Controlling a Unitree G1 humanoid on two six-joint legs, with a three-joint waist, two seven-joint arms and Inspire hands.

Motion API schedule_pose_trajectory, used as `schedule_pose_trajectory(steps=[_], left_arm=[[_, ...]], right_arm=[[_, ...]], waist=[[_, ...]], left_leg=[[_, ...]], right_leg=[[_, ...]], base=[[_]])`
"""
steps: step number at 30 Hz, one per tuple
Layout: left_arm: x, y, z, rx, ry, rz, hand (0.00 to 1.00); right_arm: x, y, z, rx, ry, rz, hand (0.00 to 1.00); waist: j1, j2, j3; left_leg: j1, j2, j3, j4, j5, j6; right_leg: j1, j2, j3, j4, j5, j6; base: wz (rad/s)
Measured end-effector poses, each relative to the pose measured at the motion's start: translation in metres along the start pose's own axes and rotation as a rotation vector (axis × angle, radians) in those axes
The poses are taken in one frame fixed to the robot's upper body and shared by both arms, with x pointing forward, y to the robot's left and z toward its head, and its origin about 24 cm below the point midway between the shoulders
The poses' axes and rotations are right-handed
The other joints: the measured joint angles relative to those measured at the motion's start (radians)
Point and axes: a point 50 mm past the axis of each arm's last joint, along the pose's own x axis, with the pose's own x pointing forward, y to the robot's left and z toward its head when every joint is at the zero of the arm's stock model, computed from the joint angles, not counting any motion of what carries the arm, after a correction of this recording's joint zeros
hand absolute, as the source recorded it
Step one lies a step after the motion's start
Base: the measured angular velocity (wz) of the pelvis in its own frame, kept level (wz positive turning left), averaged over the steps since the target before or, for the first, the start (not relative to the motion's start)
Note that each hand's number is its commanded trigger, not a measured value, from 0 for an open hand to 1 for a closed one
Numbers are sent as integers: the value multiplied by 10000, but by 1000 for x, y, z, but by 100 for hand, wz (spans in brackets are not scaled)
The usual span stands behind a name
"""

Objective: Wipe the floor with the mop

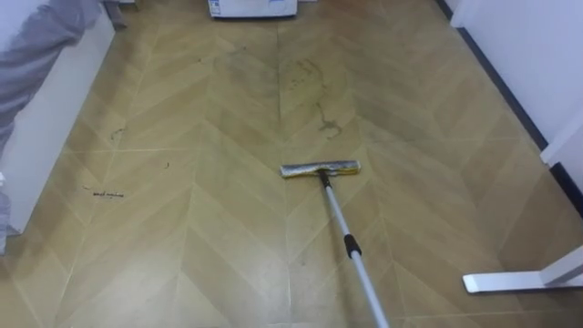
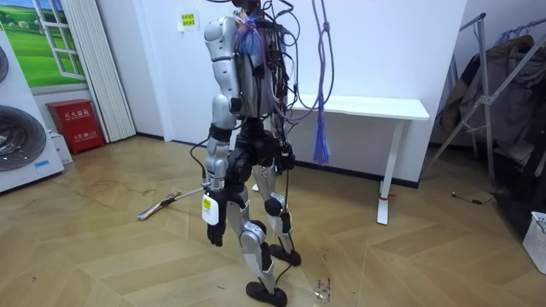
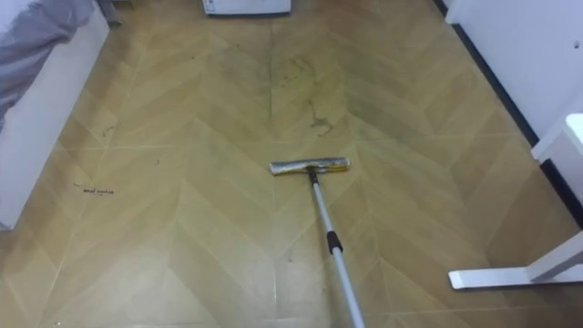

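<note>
left hand (image 2: 213, 228) hangs by thigh, open or closed: cannot tell. mop (image 1: 321, 169) head flat on wood floor (image 1: 182, 228) ahead, handle running back toward robot. wall notice (image 2: 187, 20) print illegible.

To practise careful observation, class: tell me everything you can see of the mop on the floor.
The mop has a flat, narrow, yellowish-grey head lying crosswise on the wooden herringbone floor. A slim silvery pole, metal by its look, joins the head's middle and slants up toward the robot, leaving the eye view's lower edge. A dark collar rings it partway along.
</note>
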Motion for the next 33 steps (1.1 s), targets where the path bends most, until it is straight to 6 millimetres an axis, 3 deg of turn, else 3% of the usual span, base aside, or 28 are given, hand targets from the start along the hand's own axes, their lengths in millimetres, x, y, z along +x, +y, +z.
schedule_pose_trajectory(steps=[4, 11, 19, 22, 28, 33], left_arm=[[0, 1, 2, 5, -80, 72, 0], [-2, 11, 28, 158, -689, 506, 0], [-2, 15, 49, 264, -1033, 858, 0], [-3, 16, 53, 274, -1250, 897, 0], [-4, 17, 59, 315, -1625, 1107, 0], [-2, 16, 54, 325, -1382, 1152, 0]], right_arm=[[0, 1, 1, 113, -18, 103, 100], [-3, -8, 19, 185, -358, -287, 100], [-7, -18, 38, 395, -794, -713, 100], [-8, -19, 42, 523, -975, -710, 100], [-8, -20, 45, 905, -1304, -625, 100], [-9, -25, 48, 973, -1362, -824, 100]], waist=[[37, -20, -8], [73, 35, -12], [0, 230, 104], [-19, 324, 158], [-12, 307, 155], [164, 285, 189]], left_leg=[[-258, -10, 32, 90, 0, 0], [-1456, -4, 48, 527, 4, -1], [-3035, -27, 2, 1189, 12, -4], [-3588, -66, 7, 1447, 12, -4], [-4620, -173, 1, 2132, 4, -17], [-5683, -32, 43, 3838, -340, -394]], right_leg=[[-267, -14, -5, 16, 0, 0], [-1444, -42, -6, 347, 24, -39], [-3097, -169, -171, 1213, -15, -92], [-3889, -291, -282, 1953, -156, -162], [-5001, -552, -439, 2989, -637, -348], [-5829, -634, -458, 4245, -1296, -646]], base=[[0], [0], [1], [0], [8], [9]])
